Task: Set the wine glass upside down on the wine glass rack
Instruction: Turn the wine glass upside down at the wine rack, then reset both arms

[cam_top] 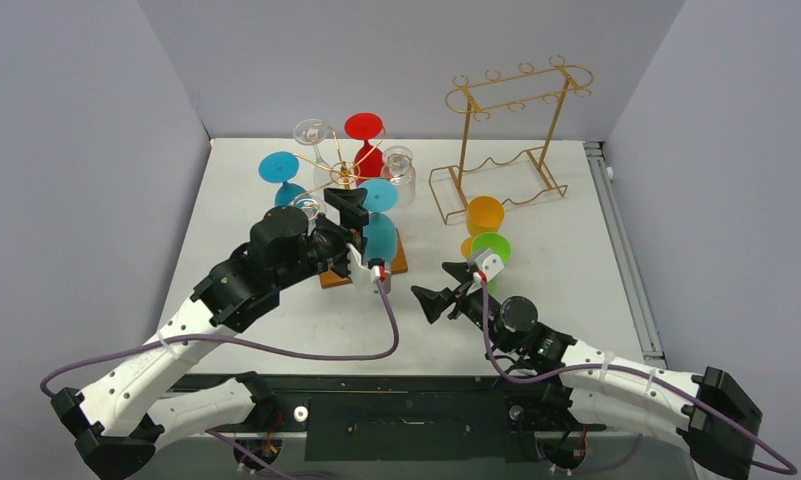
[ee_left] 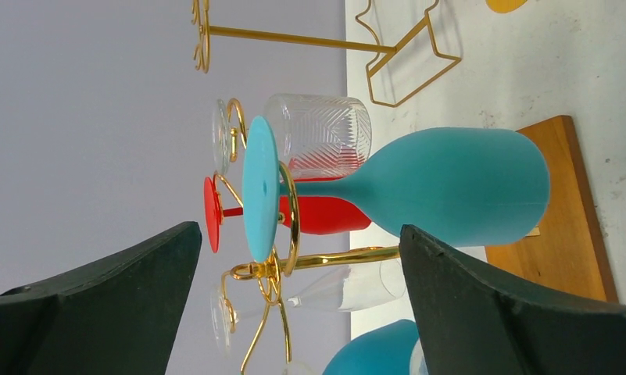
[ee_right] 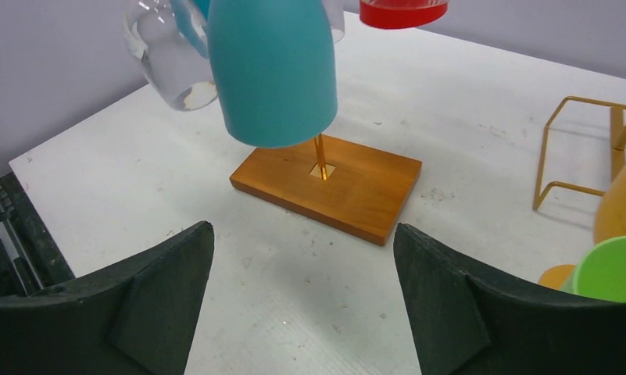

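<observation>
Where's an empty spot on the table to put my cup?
Bare table lies right of the green glass and the tall frame rack; also near front, between the left arm and right arm. Crowded: around the wine glass rack and its hanging glasses.

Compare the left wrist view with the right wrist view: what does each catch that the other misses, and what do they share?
Left wrist only: the teal wine glass with its stem caught in a gold spiral arm. Right wrist only: the green cup and the rack's stem entering its socket. Shared: the teal bowl hanging upside down above the wooden base, seen through the open left gripper or the open right gripper.
</observation>
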`<state>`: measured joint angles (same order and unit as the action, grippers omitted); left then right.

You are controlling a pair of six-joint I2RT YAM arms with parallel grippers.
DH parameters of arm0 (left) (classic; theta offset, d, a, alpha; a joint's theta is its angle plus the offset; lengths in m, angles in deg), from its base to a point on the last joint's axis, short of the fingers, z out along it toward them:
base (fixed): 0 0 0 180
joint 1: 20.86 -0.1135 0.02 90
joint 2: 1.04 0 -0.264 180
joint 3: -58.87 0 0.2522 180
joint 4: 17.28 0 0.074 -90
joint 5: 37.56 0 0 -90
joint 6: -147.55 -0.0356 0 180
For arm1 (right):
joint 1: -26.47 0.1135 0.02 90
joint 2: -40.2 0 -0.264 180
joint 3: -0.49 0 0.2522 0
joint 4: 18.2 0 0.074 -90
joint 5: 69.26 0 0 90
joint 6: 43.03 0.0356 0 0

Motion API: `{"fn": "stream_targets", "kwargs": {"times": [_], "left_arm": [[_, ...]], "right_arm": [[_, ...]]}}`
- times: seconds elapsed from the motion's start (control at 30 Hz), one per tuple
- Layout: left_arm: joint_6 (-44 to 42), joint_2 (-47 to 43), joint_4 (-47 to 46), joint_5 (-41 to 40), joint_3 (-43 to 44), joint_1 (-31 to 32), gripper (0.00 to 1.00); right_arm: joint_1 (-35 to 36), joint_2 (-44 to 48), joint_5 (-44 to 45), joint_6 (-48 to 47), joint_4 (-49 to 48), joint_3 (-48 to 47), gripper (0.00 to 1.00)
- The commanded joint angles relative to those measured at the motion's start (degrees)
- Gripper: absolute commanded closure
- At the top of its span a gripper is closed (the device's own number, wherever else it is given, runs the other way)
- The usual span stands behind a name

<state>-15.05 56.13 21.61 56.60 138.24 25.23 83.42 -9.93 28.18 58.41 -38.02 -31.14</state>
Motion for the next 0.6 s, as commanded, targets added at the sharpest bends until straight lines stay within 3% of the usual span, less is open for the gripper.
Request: {"fn": "stream_targets", "kwargs": {"times": [0.0,0.13,0.3,0.37,0.57], "left_arm": [[3.92,-3.14,1.67,3.05,2.39,0.40,0.04],[13.49,-4.19,2.85,4.81,8.04,0.35,0.04],[34.23,-1.73,1.86,0.34,20.88,-2.68,0.04],[43.24,0.09,1.57,2.50,25.81,-11.44,0.04],[64.16,8.11,4.85,22.17,33.90,-47.23,0.04]], "right_arm": [[-1.74,4.35,1.48,-0.74,7.37,-4.96,0.20],[-4.13,7.26,2.35,0.11,14.49,-11.25,0.20],[-10.66,3.60,4.96,2.81,27.73,-24.80,0.16],[-16.10,0.87,4.00,5.44,30.68,-29.53,0.16],[-33.50,-4.43,2.85,13.13,32.23,-35.16,0.16]]}}
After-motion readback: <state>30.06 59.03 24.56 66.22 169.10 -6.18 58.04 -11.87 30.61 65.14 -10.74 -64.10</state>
